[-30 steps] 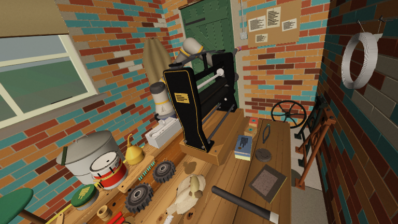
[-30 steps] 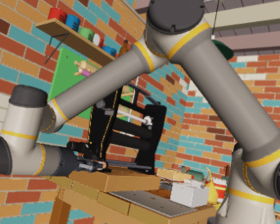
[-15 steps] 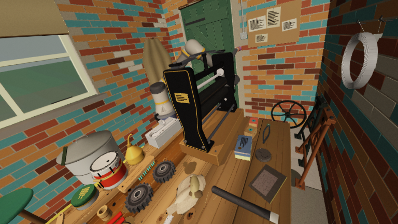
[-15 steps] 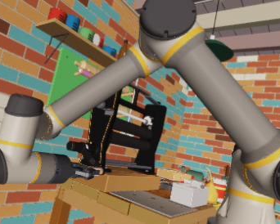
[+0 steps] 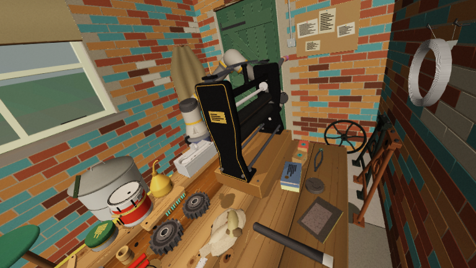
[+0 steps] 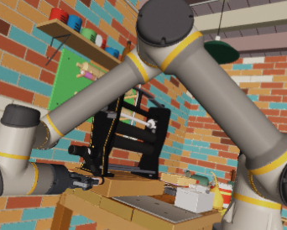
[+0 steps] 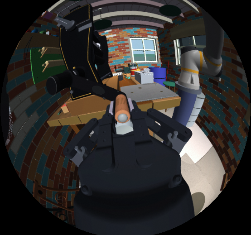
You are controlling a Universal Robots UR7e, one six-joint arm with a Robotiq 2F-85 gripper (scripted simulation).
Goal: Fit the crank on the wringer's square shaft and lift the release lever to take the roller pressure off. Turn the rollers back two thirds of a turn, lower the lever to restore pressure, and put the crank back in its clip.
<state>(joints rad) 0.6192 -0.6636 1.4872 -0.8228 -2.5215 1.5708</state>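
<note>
The crank (image 7: 93, 89) is a black arm with an orange grip (image 7: 121, 108) at its end. Its hub end sits at the side of the black wringer (image 5: 242, 124), near the frame's lower part. The orange grip is held in my closed gripper (image 7: 122, 110), which reaches in from beyond the bench end. The wringer stands upright on a wooden base (image 6: 128, 184) on the workbench. Its dark rollers (image 6: 132, 140) run between the two side frames. A pale bar (image 5: 251, 95) with a round knob crosses near the top. In the side camera the gripper is hidden behind the wringer.
A white box (image 6: 193, 199) sits on the bench by the arm's base. A grey pot (image 5: 105, 184), gears (image 5: 166, 235), a rag (image 5: 224, 230), a blue book (image 5: 291, 175) and a dark rod (image 5: 291, 244) lie along the bench. A brick wall is close behind the gripper.
</note>
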